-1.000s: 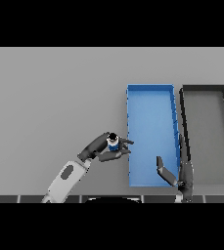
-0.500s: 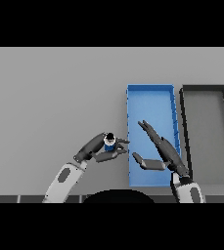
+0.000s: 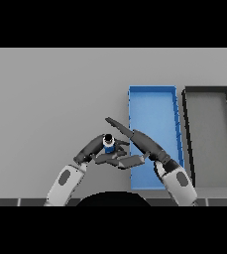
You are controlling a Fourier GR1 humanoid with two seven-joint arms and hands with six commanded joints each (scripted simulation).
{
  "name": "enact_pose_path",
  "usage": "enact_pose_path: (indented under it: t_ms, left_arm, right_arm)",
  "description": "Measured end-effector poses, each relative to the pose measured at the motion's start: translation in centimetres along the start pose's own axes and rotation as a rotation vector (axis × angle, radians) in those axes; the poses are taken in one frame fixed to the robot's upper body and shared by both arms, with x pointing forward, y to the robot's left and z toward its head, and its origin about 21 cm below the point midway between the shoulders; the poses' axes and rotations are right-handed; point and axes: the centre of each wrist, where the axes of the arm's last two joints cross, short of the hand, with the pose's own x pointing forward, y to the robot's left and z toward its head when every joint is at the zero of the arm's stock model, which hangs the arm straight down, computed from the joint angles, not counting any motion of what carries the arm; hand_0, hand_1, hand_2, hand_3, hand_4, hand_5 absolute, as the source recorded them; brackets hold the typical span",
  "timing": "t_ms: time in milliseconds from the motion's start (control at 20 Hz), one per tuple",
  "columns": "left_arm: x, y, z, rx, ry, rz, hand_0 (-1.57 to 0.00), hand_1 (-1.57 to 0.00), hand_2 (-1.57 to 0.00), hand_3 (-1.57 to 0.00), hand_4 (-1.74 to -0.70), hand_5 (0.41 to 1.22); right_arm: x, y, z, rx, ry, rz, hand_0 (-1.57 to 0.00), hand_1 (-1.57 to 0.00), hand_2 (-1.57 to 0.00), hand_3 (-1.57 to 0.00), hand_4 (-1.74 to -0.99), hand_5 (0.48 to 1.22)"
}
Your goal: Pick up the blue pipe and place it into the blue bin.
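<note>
The blue pipe is a short blue cylinder with a dark open top, standing upright just left of the blue bin. My left hand comes in from the lower left and its fingers curl round the pipe. My right hand reaches in from the lower right across the bin's left wall. It is open, with straight fingers passing behind the pipe and its thumb lying in front of it. The pipe sits between the two hands.
A dark grey bin stands right beside the blue bin, at the table's right. The blue bin holds nothing. Grey table stretches to the left and behind.
My right hand has risen from the bin's near end and swept left until its fingers flank the pipe. The left hand and the pipe have hardly moved.
</note>
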Motion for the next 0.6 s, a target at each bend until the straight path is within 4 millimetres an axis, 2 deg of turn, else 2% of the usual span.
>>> enact_pose_path:
  t_ms: [200,300,400,450,500,600]
  left_arm:
    - [0.0,0.4,0.3,-0.002,0.005,0.028,-1.57,-1.57,-1.57,-1.57,-1.47,1.221]
    - [-0.1,0.6,0.4,0.005,0.032,0.007,-1.57,-1.57,-1.57,-1.57,-1.47,1.221]
    - [0.0,0.5,0.0,0.004,0.029,-0.003,-1.57,-1.57,-1.57,-1.57,-1.47,1.221]
    - [-0.1,0.3,0.1,0.001,0.041,-0.002,-1.57,-1.57,-1.57,-1.57,-1.46,1.221]
    - [-0.2,0.8,0.4,0.008,0.053,-0.008,-1.57,-1.57,-1.57,-1.57,-1.52,1.221]
    - [-0.2,0.9,0.2,0.003,0.063,0.0,-1.57,-1.57,-1.57,-1.57,-1.59,1.221]
  right_arm:
    - [2.3,0.3,-1.9,0.066,-0.045,0.06,-0.02,-0.03,-0.08,0.0,-1.196,0.526]
    - [2.6,0.0,-2.8,0.081,-0.016,0.067,-0.03,-0.04,-0.09,0.0,-1.184,0.516]
    - [2.7,0.3,-3.9,0.116,0.002,0.076,-0.07,-0.11,-0.17,-0.04,-1.204,0.497]
    - [2.6,0.2,-4.3,0.131,0.008,0.082,-0.17,-0.22,-0.26,-0.13,-1.233,0.487]
    - [2.6,0.1,-4.7,0.139,0.014,0.093,-0.32,-0.36,-0.38,-0.24,-1.278,0.485]
    - [2.4,0.3,-5.3,0.17,-0.007,0.088,-0.7,-0.7,-0.74,-0.6,-1.406,0.5]
